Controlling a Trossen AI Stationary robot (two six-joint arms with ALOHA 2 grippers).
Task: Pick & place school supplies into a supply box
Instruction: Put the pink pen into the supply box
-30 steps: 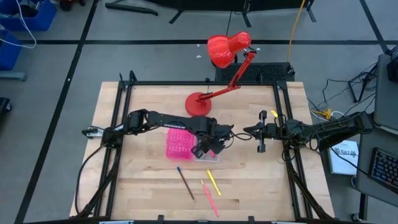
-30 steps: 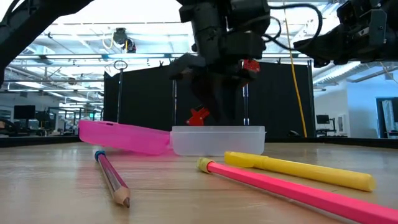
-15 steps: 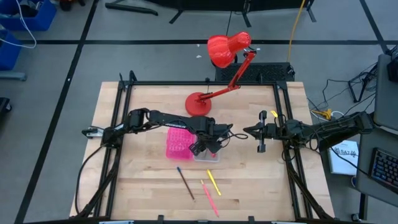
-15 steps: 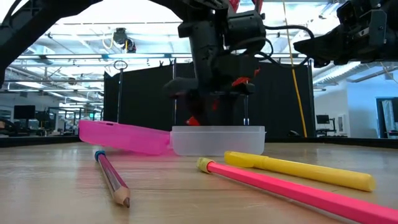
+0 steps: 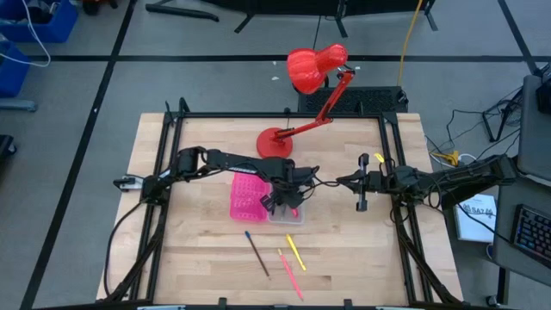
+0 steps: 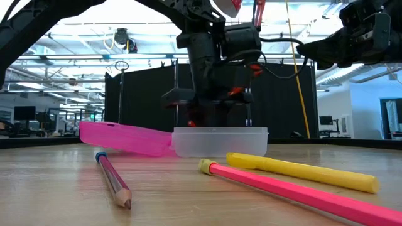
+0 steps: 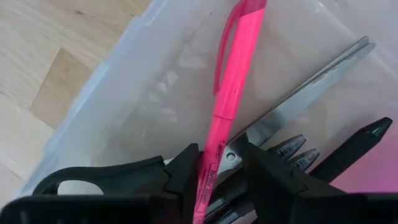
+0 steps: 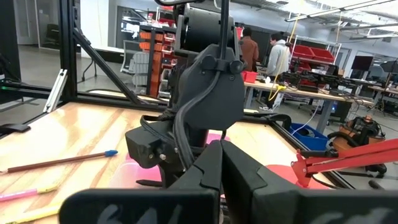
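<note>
Left jaws [image 7: 221,163], lowered into the box's clear half [image 7: 124,106], close around a pink pen [image 7: 227,93] | scissors [image 7: 298,99] beneath | pen lying in the box | right jaws [image 8: 221,180] closed, idle alongside

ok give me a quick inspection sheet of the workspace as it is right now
surface: wooden table, bare at the front left.
job's things: supply box open, pink half and clear half. Inside the clear half lie scissors and dark pens. A pink highlighter lies in it too. A pencil, a pink pen and a yellow pen lie on the table in front.
clutter: red desk lamp at the back.
grippers: left gripper over the clear half, closing on the pink highlighter. Right gripper waits in the air to the right, fingers together.
cables: run along both arms and on the floor at right.
surroundings: people stand at benches far behind.
</note>
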